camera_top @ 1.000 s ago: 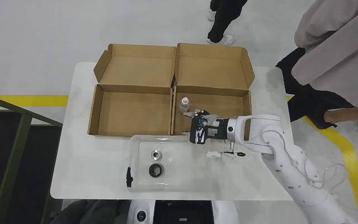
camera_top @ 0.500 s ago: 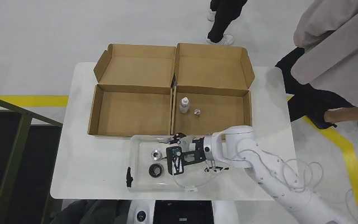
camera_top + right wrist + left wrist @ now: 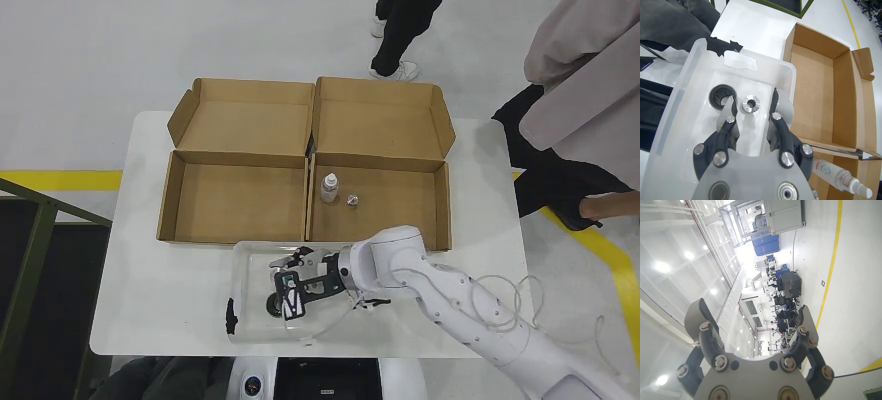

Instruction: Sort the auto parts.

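1. Clear plastic walled the bin (image 3: 245, 262) at the near edge of the table (image 3: 140, 280), penning in the loose parts: a silver ring (image 3: 751, 103) and a black bearing (image 3: 723, 96) lay side by side on its floor.
2. We saw the right jaws coming down above the bin, open and holding nothing, one on each side of the silver ring. One finger (image 3: 733, 109) hung above the bearing's edge, we judged so that only the ring would be taken.
3. Behind the bin, the right-hand cardboard box (image 3: 400, 205) held a small white bottle (image 3: 329, 187) and a small metal piece (image 3: 352, 200), so we took it for one sorting destination.
4. Wide open and empty, the left jaws pointed up into the hall, clear of the work.
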